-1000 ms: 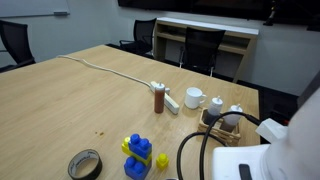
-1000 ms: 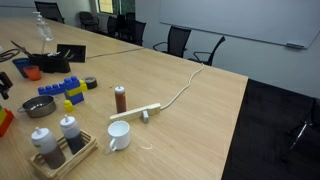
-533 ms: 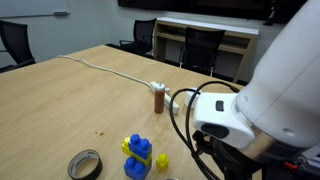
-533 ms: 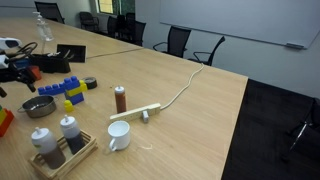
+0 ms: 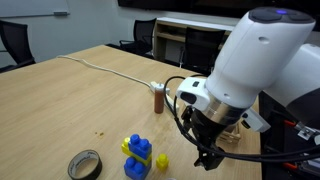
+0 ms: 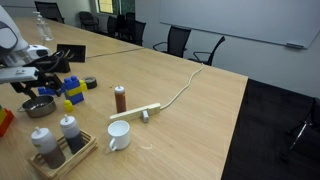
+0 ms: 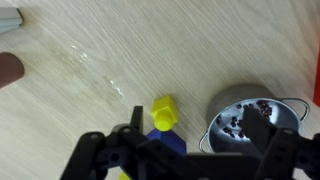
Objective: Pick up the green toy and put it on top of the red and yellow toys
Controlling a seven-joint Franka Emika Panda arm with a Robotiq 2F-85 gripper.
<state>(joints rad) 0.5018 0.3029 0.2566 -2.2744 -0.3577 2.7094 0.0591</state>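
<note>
The green toy shows only in part, at the left edge of one exterior view. My gripper [image 7: 198, 145] is open and empty, its dark fingers spread wide. It hangs above the table over a blue-and-yellow block stack [image 7: 165, 140] with a small yellow block [image 7: 163, 110] beside it. The stack shows in both exterior views [image 5: 138, 156] [image 6: 70, 90], as does the gripper [image 5: 207, 155] [image 6: 35, 78]. A red object [image 6: 4, 120] sits at the frame edge; I cannot tell what it is.
A metal bowl [image 7: 250, 112] [image 6: 38, 106] holding dark bits lies under one finger. A brown bottle [image 6: 120, 98] [image 5: 159, 100], white mug [image 6: 118, 135], power strip with cable [image 6: 137, 113], shaker tray [image 6: 60, 148] and tape roll [image 5: 85, 165] stand around.
The arm has swung into both exterior views and come over the block stack and bowl. The objects on the table have not moved.
</note>
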